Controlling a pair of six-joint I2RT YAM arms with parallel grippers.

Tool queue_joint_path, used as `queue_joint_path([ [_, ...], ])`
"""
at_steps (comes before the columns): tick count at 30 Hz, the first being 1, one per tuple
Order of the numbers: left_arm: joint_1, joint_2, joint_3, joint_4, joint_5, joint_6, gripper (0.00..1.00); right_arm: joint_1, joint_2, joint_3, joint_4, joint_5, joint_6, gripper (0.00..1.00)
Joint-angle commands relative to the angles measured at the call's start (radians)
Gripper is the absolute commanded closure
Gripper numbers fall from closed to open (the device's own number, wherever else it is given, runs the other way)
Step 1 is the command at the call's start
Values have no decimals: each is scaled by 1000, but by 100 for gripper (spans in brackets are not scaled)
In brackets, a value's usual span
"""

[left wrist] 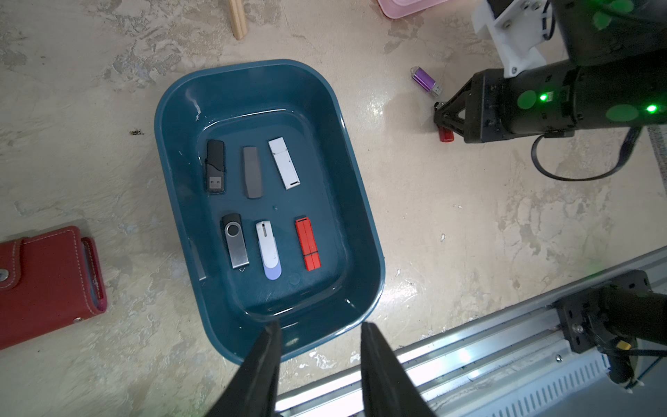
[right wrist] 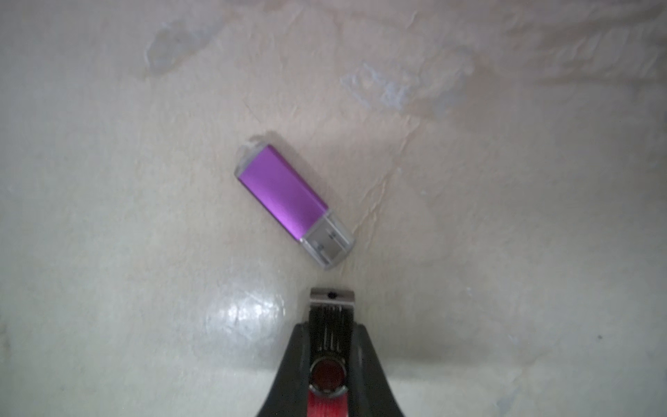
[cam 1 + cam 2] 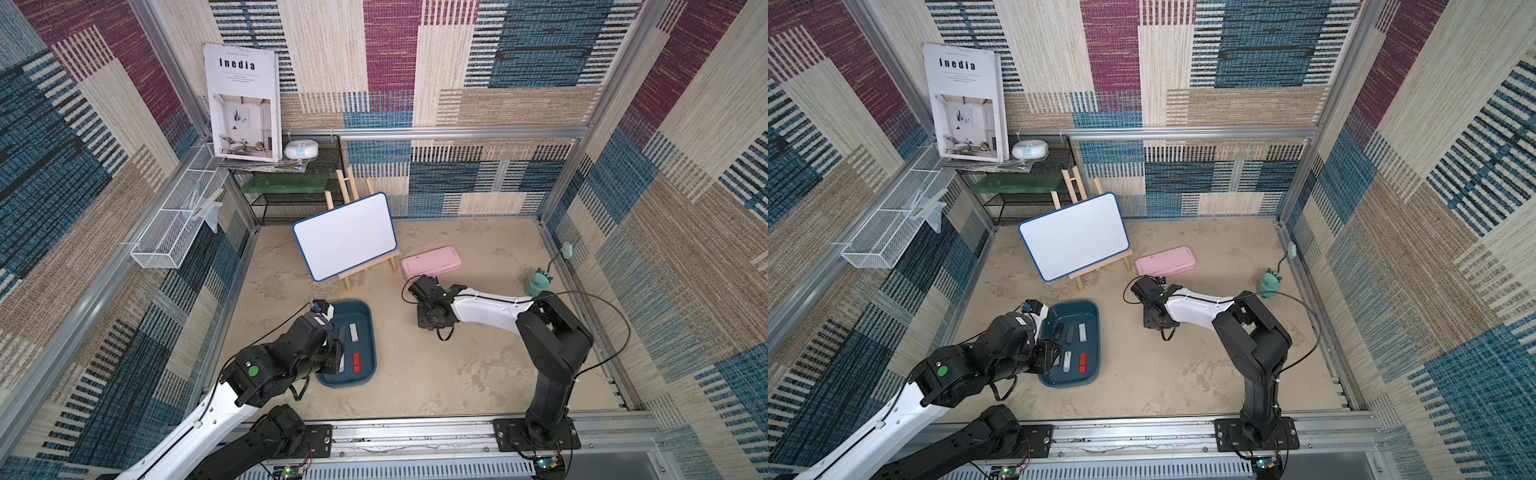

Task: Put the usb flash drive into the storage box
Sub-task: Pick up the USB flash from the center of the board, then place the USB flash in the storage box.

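Note:
The storage box (image 1: 169,151) is a dark teal tray on the beige table, seen in both top views (image 3: 354,309) (image 3: 1077,309). Several flash drives lie in two rows on its floor, among them a red one (image 1: 307,243) and a white one (image 1: 284,163). My right gripper (image 2: 331,326) is shut on a black and red swivel usb flash drive (image 2: 331,310), low over the table to the right of the box. A purple flash drive (image 2: 285,191) (image 1: 426,80) lies loose just beyond it. My left gripper (image 1: 319,325) hangs open over the box's near rim, holding nothing.
A red wallet (image 1: 47,281) lies left of the box. A whiteboard on a wooden easel (image 3: 345,235) and a pink case (image 3: 431,262) stand behind. A green figure (image 3: 538,282) sits at the right wall. A metal rail (image 3: 415,432) runs along the front edge.

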Motion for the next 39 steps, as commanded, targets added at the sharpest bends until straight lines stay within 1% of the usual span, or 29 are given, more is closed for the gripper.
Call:
queue_joint_path([
  [1,1,-7,-2,12,-12,0,59,4,-33,2,-43,-19,-22,91],
  [6,0,-41,0,8,-39,-8,59,52,-115,39,-50,-53,-50,91],
  [11,1,-76,9,-19,-114,-40,60,133,-151,136,-110,-111,2,92],
  [15,7,-120,14,-48,-188,-73,61,211,-133,224,-131,-120,44,92],
  [19,8,-193,10,-55,-224,-90,61,281,-66,322,-145,-146,72,93],
  [24,9,-258,6,-67,-261,-111,61,357,52,457,-198,-128,94,93],
  [27,9,-268,8,-77,-282,-126,62,389,122,524,-228,-127,100,92],
  [31,8,-281,6,-78,-285,-130,62,422,208,624,-309,-71,109,92],
  [36,8,-281,6,-78,-290,-130,62,438,293,700,-350,-60,134,91],
  [39,8,-270,9,-78,-279,-122,62,449,351,773,-418,-25,152,90],
])
